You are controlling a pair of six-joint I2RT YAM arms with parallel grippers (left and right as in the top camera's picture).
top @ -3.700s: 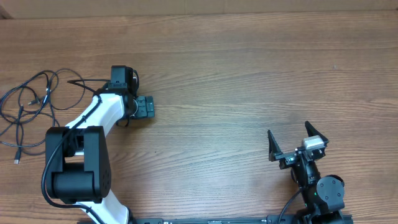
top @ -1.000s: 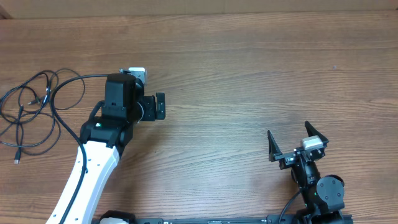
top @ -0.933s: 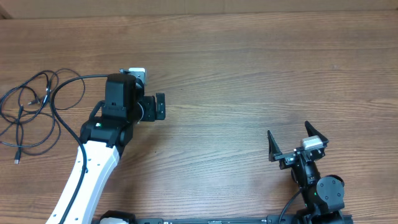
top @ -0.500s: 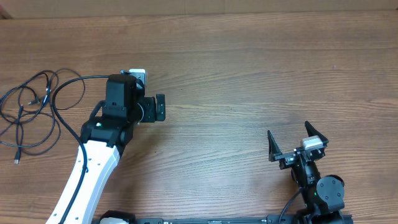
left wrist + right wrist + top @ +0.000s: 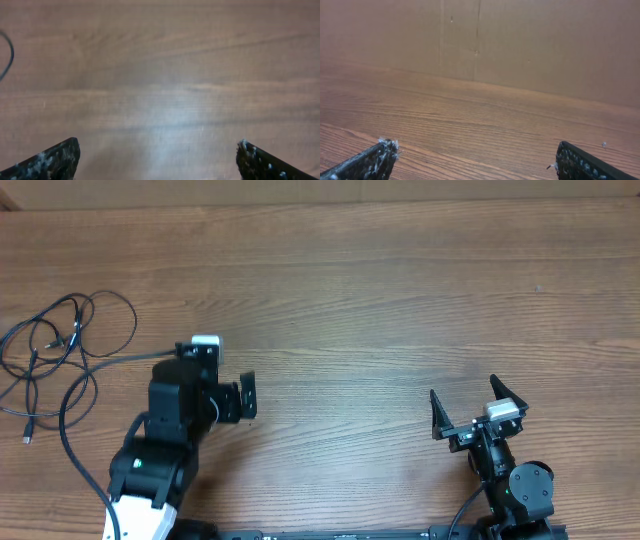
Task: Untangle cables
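cables (image 5: 75, 337) clipped at frame's left edge, left hand (image 5: 247, 395) apart, right hand (image 5: 464, 388) apart

cables (image 5: 72, 340) far L, on table (image 5: 400, 300)

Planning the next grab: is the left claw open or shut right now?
Open. In its wrist view the left claw has fingers far apart at the bottom corners, only bare table between them.
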